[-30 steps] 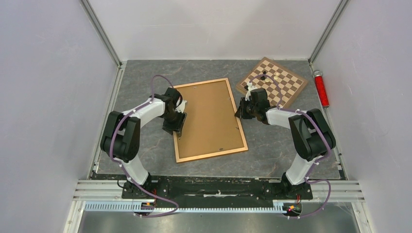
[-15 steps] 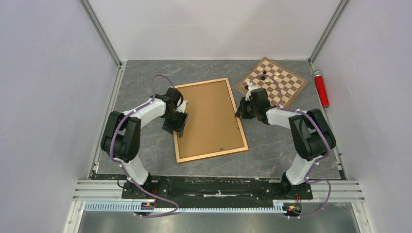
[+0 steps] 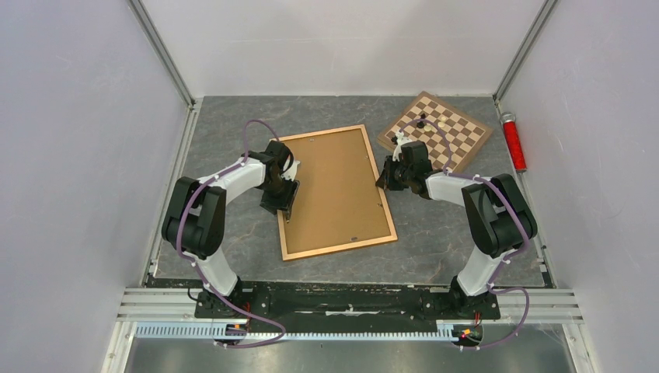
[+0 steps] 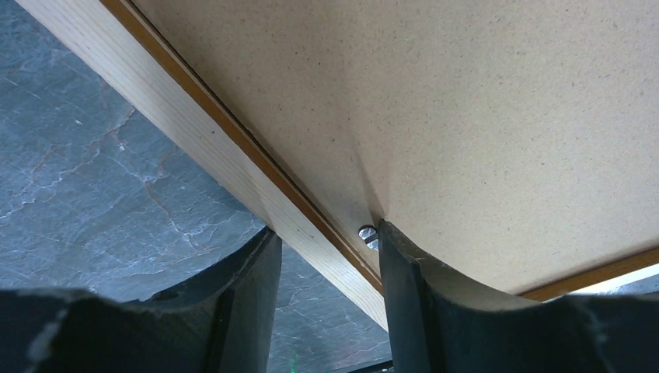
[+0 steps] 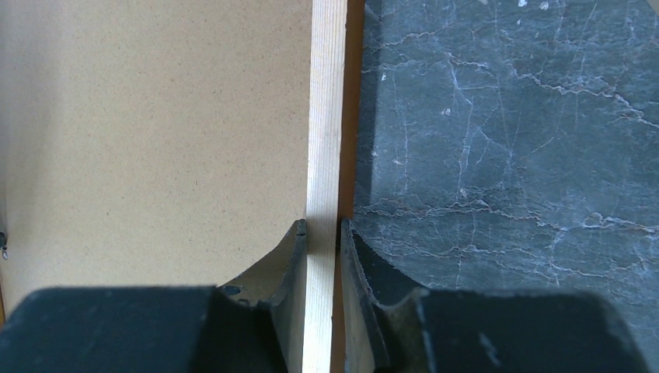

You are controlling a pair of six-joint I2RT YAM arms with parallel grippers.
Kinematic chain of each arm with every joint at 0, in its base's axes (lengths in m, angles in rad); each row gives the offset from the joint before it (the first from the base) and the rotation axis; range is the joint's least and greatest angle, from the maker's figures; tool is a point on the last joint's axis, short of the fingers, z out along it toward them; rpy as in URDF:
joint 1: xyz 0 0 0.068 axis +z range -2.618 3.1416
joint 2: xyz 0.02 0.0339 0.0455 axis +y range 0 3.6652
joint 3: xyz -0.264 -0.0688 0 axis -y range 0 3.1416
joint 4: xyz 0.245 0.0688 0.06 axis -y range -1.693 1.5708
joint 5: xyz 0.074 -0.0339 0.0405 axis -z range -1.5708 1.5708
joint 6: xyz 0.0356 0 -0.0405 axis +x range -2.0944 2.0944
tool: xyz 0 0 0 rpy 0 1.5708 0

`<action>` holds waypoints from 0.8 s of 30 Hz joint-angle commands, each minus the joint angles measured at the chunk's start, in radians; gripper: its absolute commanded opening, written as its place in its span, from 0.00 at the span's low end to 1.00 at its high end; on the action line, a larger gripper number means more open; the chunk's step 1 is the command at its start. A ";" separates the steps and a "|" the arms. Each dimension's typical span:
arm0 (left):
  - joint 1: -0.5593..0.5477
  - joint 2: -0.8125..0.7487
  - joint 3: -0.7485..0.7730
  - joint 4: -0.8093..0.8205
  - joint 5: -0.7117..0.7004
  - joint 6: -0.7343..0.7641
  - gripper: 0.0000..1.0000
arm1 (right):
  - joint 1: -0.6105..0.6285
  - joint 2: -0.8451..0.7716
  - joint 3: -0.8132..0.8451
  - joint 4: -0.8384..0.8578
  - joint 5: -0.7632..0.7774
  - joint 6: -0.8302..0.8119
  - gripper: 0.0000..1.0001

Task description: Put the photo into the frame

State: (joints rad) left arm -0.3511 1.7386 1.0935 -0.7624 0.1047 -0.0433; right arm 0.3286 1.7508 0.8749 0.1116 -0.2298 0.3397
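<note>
Top view. Frame (image 3: 339, 247) flat on table (image 3: 225, 140), back up, centre of picture, long sides running up and down with a slight tilt. Brown board (image 3: 334, 190) seated inside it. Chessboard (image 3: 447, 136) at upper right, near frame's top right corner but apart from it, with a few small pieces (image 3: 422, 121) on its upper left part. Red cylinder (image 3: 513, 141) at far right, beside the wall rail. Left gripper (image 3: 282, 208) down at frame's left rail, lower half. Right gripper (image 3: 385, 180) at right rail, about mid-length. Cannot tell jaw state for either from up here.

Left wrist view. Settles the left: spread, straddling the left rail (image 4: 194, 148) without clamping it. Outer finger (image 4: 249, 295) over bare table, a sliver of grey stone between it and the wood lower down. Inner finger (image 4: 408, 295) on the board side, tip right beside a small metal tab (image 4: 366, 233) at the board's edge. Tab invisible from above.

Right wrist view. Settles the right: fingers (image 5: 291, 260) pressed in, one on each side of the right rail (image 5: 326, 93), pinching the pale wood. Board at left of rail, table at right. Darker orange-brown outer face of rail plain here, lost in top view. Tiny metal fitting at far left edge, too small to identify.
</note>
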 commanded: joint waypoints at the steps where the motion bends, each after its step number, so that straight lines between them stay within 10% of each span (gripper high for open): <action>1: -0.005 -0.011 -0.013 0.014 -0.019 0.027 0.53 | -0.011 0.010 0.023 0.021 0.010 -0.009 0.00; 24: -0.073 -0.037 -0.011 -0.035 -0.031 0.133 0.52 | -0.024 0.025 0.041 0.008 0.027 -0.025 0.00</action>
State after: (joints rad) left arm -0.3855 1.7332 1.0924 -0.7620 0.0551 0.0212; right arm 0.3214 1.7554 0.8810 0.1066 -0.2314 0.3321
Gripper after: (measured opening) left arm 0.518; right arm 0.208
